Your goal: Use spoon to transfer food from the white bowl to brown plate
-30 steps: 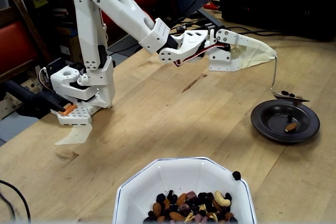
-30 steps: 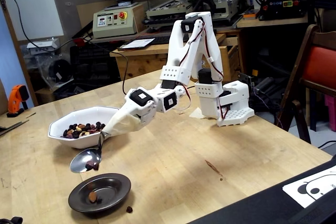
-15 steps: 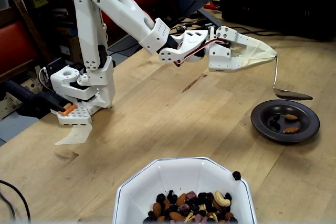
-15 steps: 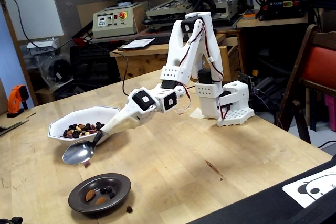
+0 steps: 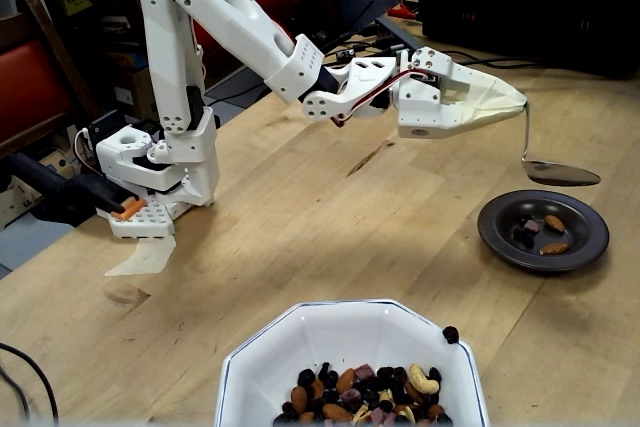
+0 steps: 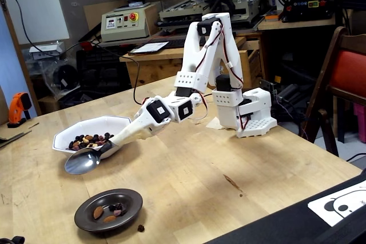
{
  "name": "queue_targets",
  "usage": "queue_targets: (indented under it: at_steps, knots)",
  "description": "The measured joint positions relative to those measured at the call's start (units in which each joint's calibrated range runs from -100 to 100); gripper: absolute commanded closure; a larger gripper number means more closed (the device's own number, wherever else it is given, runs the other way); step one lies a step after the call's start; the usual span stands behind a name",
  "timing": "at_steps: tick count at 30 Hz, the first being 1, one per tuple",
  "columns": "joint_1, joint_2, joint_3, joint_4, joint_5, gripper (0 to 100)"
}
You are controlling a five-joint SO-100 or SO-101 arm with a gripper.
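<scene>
My gripper [image 5: 505, 102], wrapped in tape, pinches the spoon [image 5: 562, 173] by its handle; its empty bowl hangs below the tip. Under it I see the brown plate [image 5: 543, 230] holding food [image 5: 553, 222]; the white bowl [image 6: 86, 135] sits beside.

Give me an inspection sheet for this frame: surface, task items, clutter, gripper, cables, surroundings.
Surface: wooden table, dark stain near the middle.
Job's things: spoon empty, held in the air above the brown plate; white bowl holds food; brown plate holds a few pieces.
Clutter: one stray piece on the table beside the plate, another on the bowl's rim.
Gripper: gripper wrapped in a beige cover, holding the spoon's handle.
Cables: black cable at the table edge.
Surroundings: workshop machines, monitor, red chair.
</scene>
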Motion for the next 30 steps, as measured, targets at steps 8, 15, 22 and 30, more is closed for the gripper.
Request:
queue_targets:
  at_steps: [8, 15, 22, 30]
  knots:
    - [0.0, 0.0, 0.0, 0.0, -4.9, 97]
    - [0.0, 0.0, 0.0, 0.0, -15.7, 97]
    - [0.0, -0.3, 0.0, 0.0, -23.2, 97]
    - [0.5, -7.0, 0.0, 0.0, -25.6, 97]
